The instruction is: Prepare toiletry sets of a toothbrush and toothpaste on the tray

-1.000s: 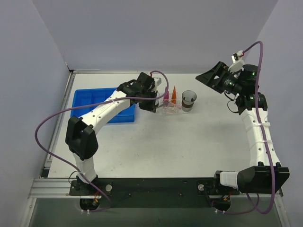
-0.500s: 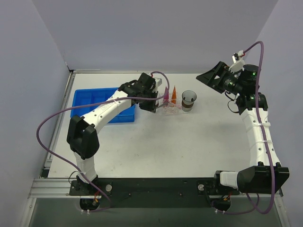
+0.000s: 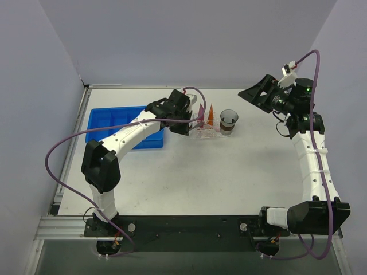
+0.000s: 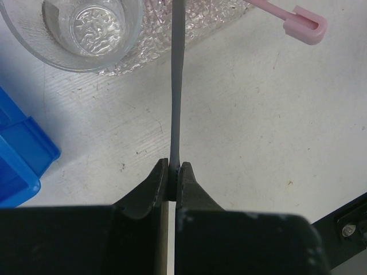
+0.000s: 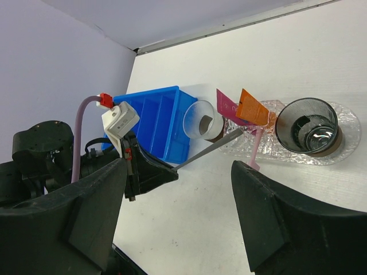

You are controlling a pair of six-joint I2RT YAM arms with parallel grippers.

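Observation:
My left gripper is shut on the near end of the toothbrush, a thin grey stick. Its far end reaches over the edge of the clear bumpy tray, beside a clear cup. In the right wrist view the toothbrush slants from the left gripper up to the tray. The pink toothpaste and the orange toothpaste stand on the tray between the two cups. My right gripper is open and empty, held high at the right.
A blue bin stands left of the tray. A dark cup stands on the tray's right end. A pink stick with a blocky head lies half off the tray's near edge.
My left gripper has crept slightly to the right, toward the tray, with the toothbrush in it. The right arm has not moved.

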